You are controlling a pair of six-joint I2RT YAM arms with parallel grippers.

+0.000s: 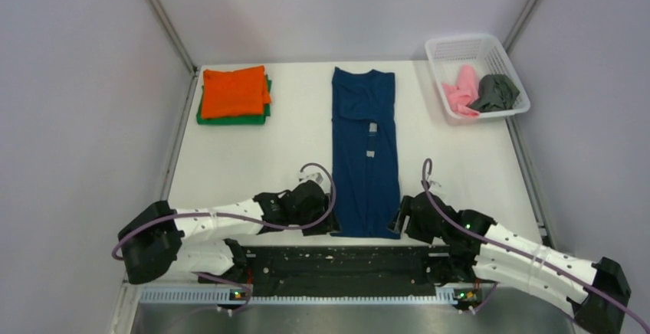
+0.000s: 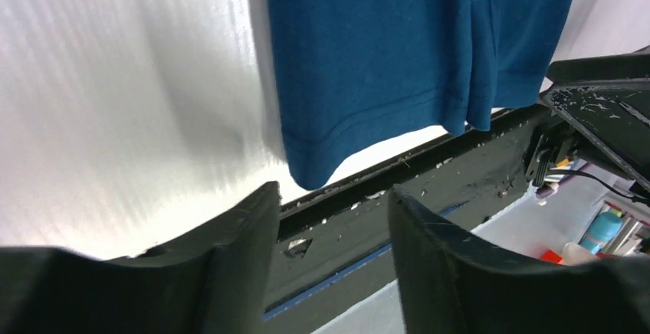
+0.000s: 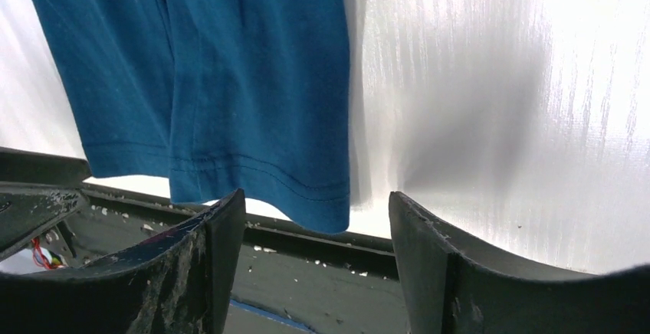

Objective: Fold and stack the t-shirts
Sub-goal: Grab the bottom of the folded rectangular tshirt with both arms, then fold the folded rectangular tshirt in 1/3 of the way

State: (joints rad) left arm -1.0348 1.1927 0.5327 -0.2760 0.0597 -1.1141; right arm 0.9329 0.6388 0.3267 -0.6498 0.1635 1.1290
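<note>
Both arms are bent low; the left gripper (image 1: 328, 224) and right gripper (image 1: 398, 224) are spread, empty, at the hem corners of the navy blue cloth t-shirt (image 1: 366, 150), laid as a narrow strip mid-way across the white table (image 1: 253, 158).

The white table (image 1: 230, 165) carries three items. The navy t-shirt (image 1: 366, 158) lies flat at centre as a long narrow strip, collar at the far end. Its hem stops just short of the black rail (image 1: 337, 261) at the edge nearest me. Far left: the green t-shirt (image 1: 230, 119) lies on the surface, with the orange t-shirt (image 1: 234, 91) stacked on it. Far right: the white basket (image 1: 460, 49).
</note>
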